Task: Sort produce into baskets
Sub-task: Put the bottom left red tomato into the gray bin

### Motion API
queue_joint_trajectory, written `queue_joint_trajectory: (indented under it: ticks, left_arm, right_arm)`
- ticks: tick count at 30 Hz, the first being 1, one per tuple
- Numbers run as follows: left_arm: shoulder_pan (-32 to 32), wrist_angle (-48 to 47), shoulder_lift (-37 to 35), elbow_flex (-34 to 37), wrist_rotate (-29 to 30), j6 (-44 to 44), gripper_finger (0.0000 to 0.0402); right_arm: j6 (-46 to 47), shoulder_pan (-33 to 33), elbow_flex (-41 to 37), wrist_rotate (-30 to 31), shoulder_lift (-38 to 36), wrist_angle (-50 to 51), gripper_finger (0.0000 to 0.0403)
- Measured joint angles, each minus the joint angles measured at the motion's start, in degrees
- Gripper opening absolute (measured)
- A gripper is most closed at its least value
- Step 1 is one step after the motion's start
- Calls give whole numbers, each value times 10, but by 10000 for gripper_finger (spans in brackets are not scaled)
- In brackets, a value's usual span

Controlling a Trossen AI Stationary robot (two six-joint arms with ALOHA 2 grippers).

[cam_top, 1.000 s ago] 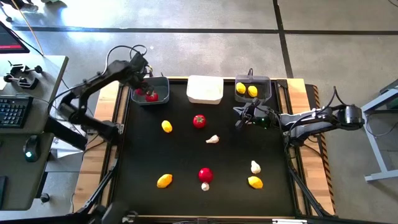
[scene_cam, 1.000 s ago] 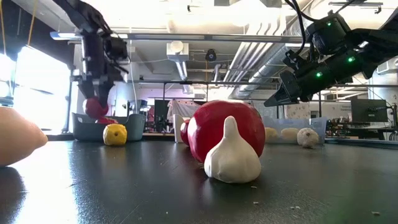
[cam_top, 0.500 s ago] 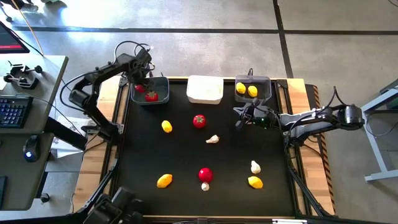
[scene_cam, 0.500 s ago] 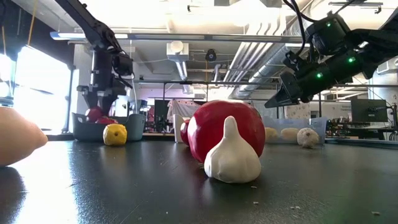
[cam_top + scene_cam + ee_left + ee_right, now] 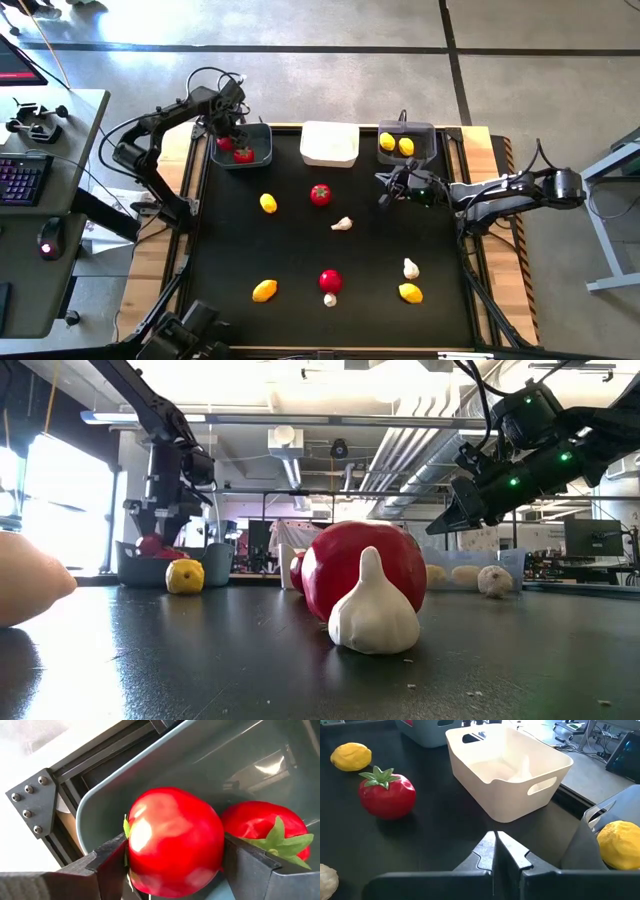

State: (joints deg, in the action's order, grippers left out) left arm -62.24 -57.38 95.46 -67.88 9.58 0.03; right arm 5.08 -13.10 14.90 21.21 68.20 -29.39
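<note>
The left end effector [image 5: 231, 141] is seen over the dark grey rounded plastic basket [image 5: 262, 157] at the far left corner of the black surface [image 5: 300, 250]. In the left wrist view a glossy red toy tomato [image 5: 174, 842] sits between its two dark fingers [image 5: 107, 865], inside the basket; whether the pads press on it cannot be told. A second red tomato with a green top [image 5: 270, 832] lies just beside it in the same basket.

The right end effector [image 5: 385, 197] is held above the surface near the far right, its fingers [image 5: 487, 851] pressed together and holding nothing. Just ahead of it stands the white rounded-corner plastic basket [image 5: 329, 144], whose contents cannot be made out. To that basket's right, a second dark grey basket [image 5: 420, 131] holds two yellow oval toy lemons [image 5: 396, 143].

Loose pieces are scattered on the surface: a red tomato [image 5: 320, 194] near the middle, a yellow lemon [image 5: 268, 203] to its left, and a small white garlic-like bulb [image 5: 342, 224] just near it. Closer to the near edge lie another lemon [image 5: 264, 291], a tomato [image 5: 330, 280] touching a small white bulb [image 5: 330, 299], a further bulb [image 5: 410, 267] and a lemon [image 5: 410, 293] at the right.
</note>
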Motion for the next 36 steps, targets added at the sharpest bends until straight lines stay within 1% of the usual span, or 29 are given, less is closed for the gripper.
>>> queue_joint_trajectory:
  ticks: [20,26,29,33,36]
  left_arm:
    - [0,13,0,0,-4,46,267]
    - [0,24,0,0,-4,84,267]
    - [0,48,0,0,-5,102,267]
    - [0,88,0,0,-5,160,267]
    - [0,86,0,0,-20,171,267]
  right_arm:
    - [0,0,0,1,0,0,4]
    - [0,0,0,1,0,0,4]
    - [0,0,0,1,0,0,4]
    - [0,0,0,1,0,0,4]
    - [0,0,0,1,0,0,4]
